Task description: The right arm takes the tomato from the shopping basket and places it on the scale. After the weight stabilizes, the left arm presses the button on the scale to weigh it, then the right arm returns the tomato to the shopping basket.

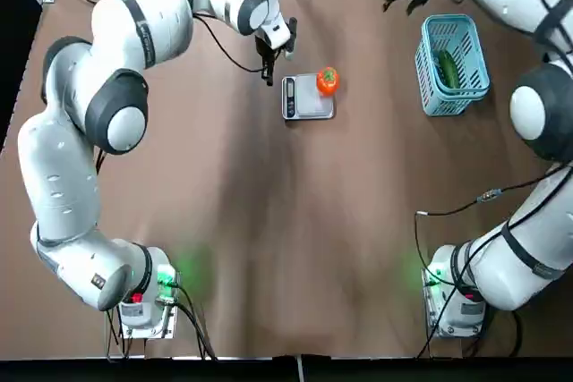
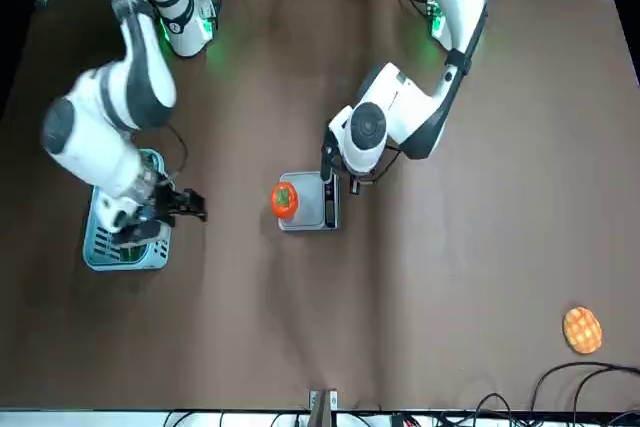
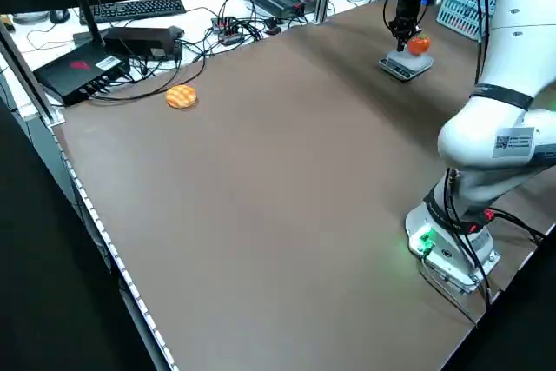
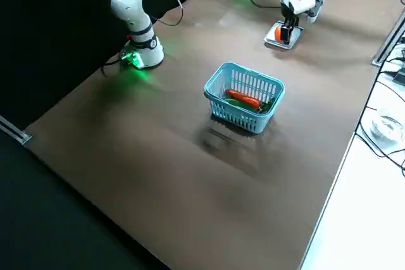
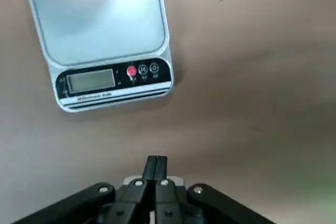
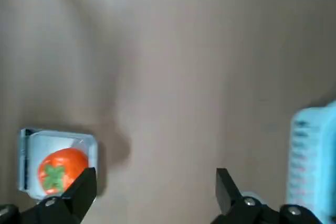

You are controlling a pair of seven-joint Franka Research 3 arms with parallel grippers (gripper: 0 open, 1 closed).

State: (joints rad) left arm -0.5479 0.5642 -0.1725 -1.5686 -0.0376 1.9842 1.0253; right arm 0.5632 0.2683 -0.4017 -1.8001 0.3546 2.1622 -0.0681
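The left end effector (image 5: 156, 165), fingers pressed together, is held just beside the scale (image 5: 100, 35); the right end effector (image 6: 156, 182) is spread wide, empty.

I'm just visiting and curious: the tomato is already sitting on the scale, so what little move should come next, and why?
Probably the left end effector, fingers shut, should lower onto the red button on the scale. The tomato already rests on the platform, and the right end effector hangs open and empty near the shopping basket, so pressing looks due.

Light-blue shopping basket (image 4: 243, 98) by the right arm, scale (image 4: 281, 36) with tomato (image 4: 278, 31) mid-table beside it.
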